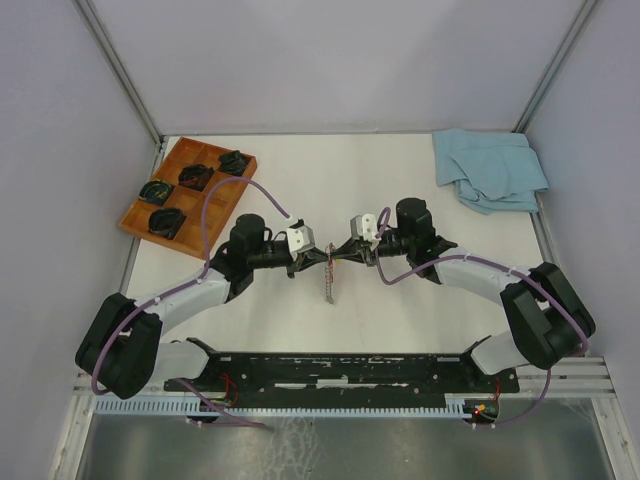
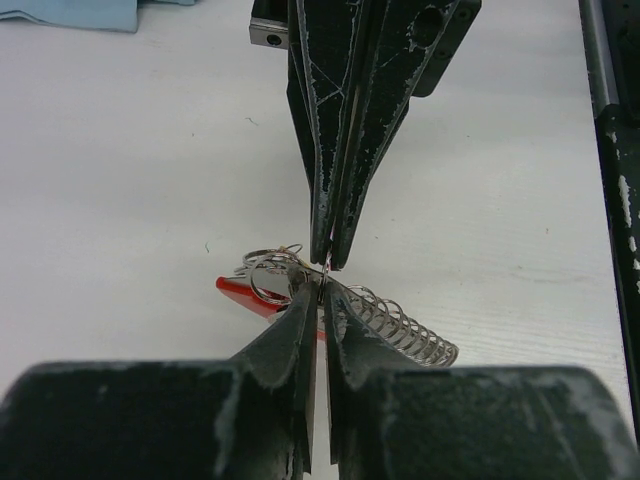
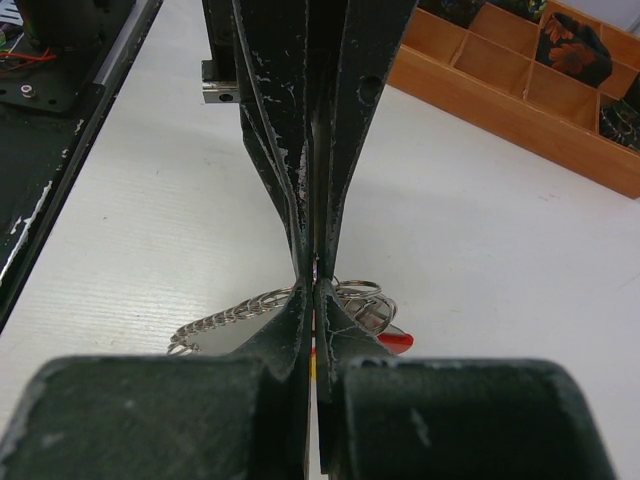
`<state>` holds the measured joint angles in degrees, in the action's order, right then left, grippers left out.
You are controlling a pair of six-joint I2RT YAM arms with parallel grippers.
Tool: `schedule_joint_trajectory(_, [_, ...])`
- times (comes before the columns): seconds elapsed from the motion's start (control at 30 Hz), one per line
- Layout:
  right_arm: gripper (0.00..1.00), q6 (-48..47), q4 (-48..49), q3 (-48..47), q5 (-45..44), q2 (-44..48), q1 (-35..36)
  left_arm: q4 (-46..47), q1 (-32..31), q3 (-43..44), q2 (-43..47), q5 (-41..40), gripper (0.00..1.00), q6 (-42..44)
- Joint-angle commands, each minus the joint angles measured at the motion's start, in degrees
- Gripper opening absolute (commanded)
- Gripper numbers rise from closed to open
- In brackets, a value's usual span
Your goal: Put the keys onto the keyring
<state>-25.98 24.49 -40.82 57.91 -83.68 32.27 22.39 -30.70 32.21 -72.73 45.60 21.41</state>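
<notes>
— Hands meet tip to tip: the right hand (image 2: 328,258) clenched tight, the left hand (image 2: 320,288) pinched to a slit, both nipping the keyring (image 2: 258,258) between them.
— Keys on yet?
— I can't pick out any keys in that bundle. The red strap (image 2: 245,292) and chain (image 2: 405,330) trail out from the pinch, over the counter (image 2: 130,180). I'd say threading is mostly left to do.
</notes>
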Motion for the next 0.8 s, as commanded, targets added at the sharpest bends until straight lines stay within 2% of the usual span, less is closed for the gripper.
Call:
schedule_joint_trajectory(0.0, [0.01,0.9,2.18,-2.4,2.3,1.43,0.35,1.69,-0.25,2.08,-0.09,1.09,0.1,2.06])
schedule_joint_trajectory(0.17, [0.06,1.14,1.38,-2.22,1.58,1.6,0.34,1.69,-0.24,1.9,0.29,0.04,0.04,1.97])
schedule_joint_trajectory(0.43, [0.38,2.75,-0.06,0.73,-7.33,6.45,0.37,2.81,-0.24,0.54,1.49,-3.55,0.03,2.0])
schedule_joint_trajectory(0.6, [0.57,7.04,-10.2,-0.7,-17.45,10.58,0.39,2.92,-0.24,0.27,1.63,-5.0,0.03,1.36])
schedule_joint_trajectory(0.77, [0.66,14.21,-18.14,-1.82,-31.26,14.67,0.36,2.92,-0.24,-0.08,2.3,-6.84,0.03,1.03])
